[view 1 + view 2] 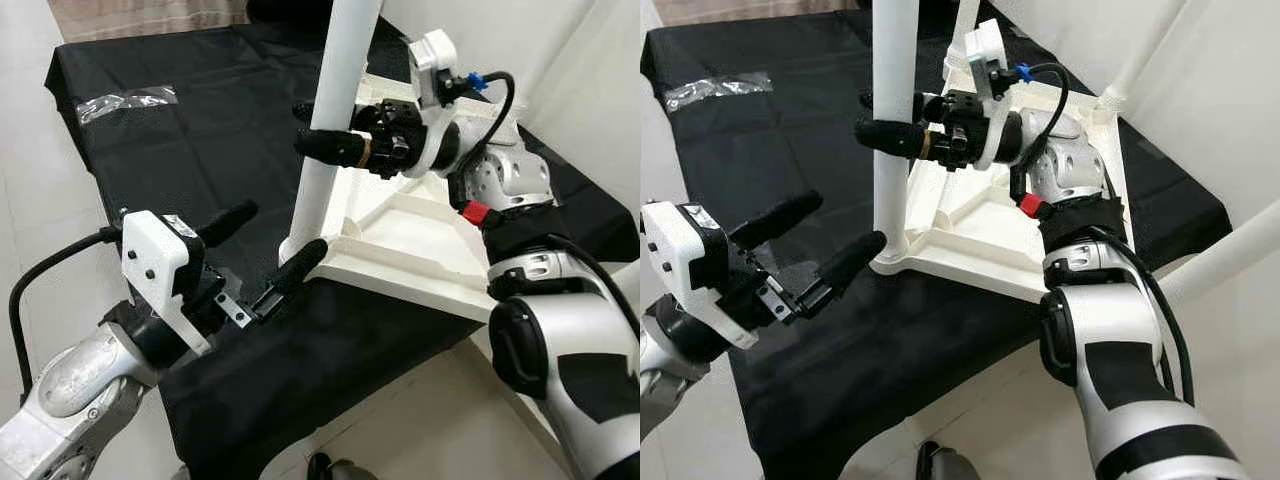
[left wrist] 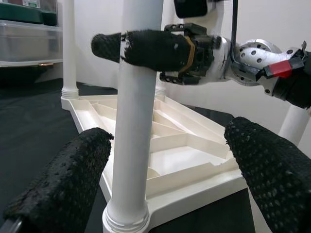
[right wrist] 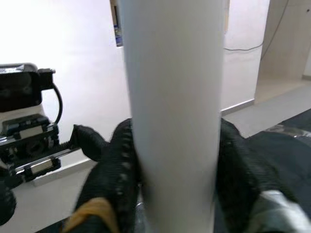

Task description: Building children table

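Head views: the white plastic tabletop point(image 1: 420, 255) lies upside down on the black cloth point(image 1: 180, 150), near its right edge. The right gripper point(image 1: 322, 130) pinches the upright white tube leg point(image 1: 335, 110). The left gripper point(image 1: 265, 245) is spread beside the leg's base.

Left wrist view: the base is still beyond its fingertips.

Right wrist view: black pads point(image 3: 114, 174) press the leg.

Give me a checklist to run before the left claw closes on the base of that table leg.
1. Right claw clamped on the white leg: ok.
2. Left claw open, fingers apart: ok.
3. Leg between the left claw's fingers: not yet, still beyond the fingertips in the left wrist view.
4. Leg standing upright in the tabletop corner: ok.
5. Leg fully seated in its socket: cannot tell.
6. Tabletop lying upside down on the black cloth: ok.
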Robot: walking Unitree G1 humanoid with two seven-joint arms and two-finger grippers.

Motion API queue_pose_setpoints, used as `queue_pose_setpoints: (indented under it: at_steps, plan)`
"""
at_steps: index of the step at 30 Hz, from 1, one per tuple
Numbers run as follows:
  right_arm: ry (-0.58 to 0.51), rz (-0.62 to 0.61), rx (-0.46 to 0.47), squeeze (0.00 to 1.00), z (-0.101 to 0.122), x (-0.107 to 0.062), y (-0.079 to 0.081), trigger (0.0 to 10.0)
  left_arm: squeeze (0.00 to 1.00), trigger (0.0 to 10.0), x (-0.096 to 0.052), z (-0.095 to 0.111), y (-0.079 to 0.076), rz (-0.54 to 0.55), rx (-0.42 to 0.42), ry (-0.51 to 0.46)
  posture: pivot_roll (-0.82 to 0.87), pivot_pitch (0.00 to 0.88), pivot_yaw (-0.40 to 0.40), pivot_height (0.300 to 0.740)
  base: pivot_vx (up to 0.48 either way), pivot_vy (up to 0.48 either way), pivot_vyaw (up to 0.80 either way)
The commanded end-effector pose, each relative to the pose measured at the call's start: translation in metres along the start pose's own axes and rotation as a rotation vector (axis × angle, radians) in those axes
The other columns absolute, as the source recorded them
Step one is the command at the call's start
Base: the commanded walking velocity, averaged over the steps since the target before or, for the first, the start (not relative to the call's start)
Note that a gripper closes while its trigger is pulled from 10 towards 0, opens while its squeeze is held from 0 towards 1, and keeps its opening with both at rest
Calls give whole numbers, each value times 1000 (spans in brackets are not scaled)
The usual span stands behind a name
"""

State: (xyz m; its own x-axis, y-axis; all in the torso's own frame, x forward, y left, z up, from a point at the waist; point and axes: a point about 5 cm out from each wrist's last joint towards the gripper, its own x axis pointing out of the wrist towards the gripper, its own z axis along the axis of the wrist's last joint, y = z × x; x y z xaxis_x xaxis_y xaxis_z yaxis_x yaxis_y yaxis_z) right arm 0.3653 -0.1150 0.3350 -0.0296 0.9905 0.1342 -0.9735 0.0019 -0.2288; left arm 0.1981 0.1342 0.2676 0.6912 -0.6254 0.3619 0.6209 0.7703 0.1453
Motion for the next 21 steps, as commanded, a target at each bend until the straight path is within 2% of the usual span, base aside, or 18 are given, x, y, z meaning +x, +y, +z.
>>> queue_pose_setpoints:
  at_steps: [1, 2, 4, 5, 7, 9, 10, 11, 12, 13, 15, 16, 18, 21]
  plan:
    - [7, 1, 1, 0, -4, -12, 3, 0, 0, 10000, -1, -1, -3, -7, -2, 9, 122, 249, -157, 740, 0, 0, 0]
    - [7, 1, 1, 0, -4, -12, 3, 0, 0, 10000, -1, -1, -3, -7, -2, 9, 122, 249, -157, 740, 0, 0, 0]
    - [21, -15, 28, 0, -13, -27, 10, 0, 0, 10000, 0, -2, -3, -11, -7, 4, 113, 243, -156, 740, 0, 0, 0]
    - [21, -15, 28, 0, -13, -27, 10, 0, 0, 10000, 0, -2, -3, -11, -7, 4, 113, 243, -156, 740, 0, 0, 0]
    - [65, -42, 37, 0, -22, -38, 16, 0, 0, 10000, 1, -1, -3, -12, -8, 0, 111, 242, -156, 740, 0, 0, 0]
    - [72, -47, 39, 0, -24, -39, 17, 0, 0, 10000, 1, -1, -3, -12, -8, 0, 111, 242, -156, 740, 0, 0, 0]
    - [238, -512, 19, 0, -64, -29, 27, 0, 0, 10000, 0, -2, -2, -15, -6, 2, 111, 227, -189, 740, 0, 0, 0]
    - [238, -512, 19, 0, -64, -29, 27, 0, 0, 10000, 0, -2, -2, -15, -6, 2, 111, 227, -189, 740, 0, 0, 0]
    - [275, -656, -4, 0, -72, -29, 32, 0, 0, 10000, -1, -2, -1, -15, -6, 3, 111, 227, -189, 740, 0, 0, 0]
    - [369, -808, -28, 0, -98, -20, 60, 0, 0, 10000, 0, -1, -1, -19, -6, -1, 108, 219, -181, 740, 0, 0, 0]
    - [425, -945, -16, 0, -121, -6, 99, 0, 0, 10000, 1, -1, 1, -24, 0, 0, 110, 217, -154, 740, 0, 0, 0]
    - [427, -987, 5, 0, -127, -1, 111, 0, 0, 10000, 2, -1, 2, -27, 5, 4, 110, 217, -154, 740, 0, 0, 0]
    - [422, -994, 21, 0, -130, 2, 114, 0, 0, 10000, 2, -2, 3, -28, 8, 7, 110, 217, -154, 740, 0, 0, 0]
    - [379, -1026, -16, 0, -123, 9, 88, 0, 0, 10000, 7, 1, 3, -41, 11, -11, 118, 190, -153, 740, 0, 0, 0]
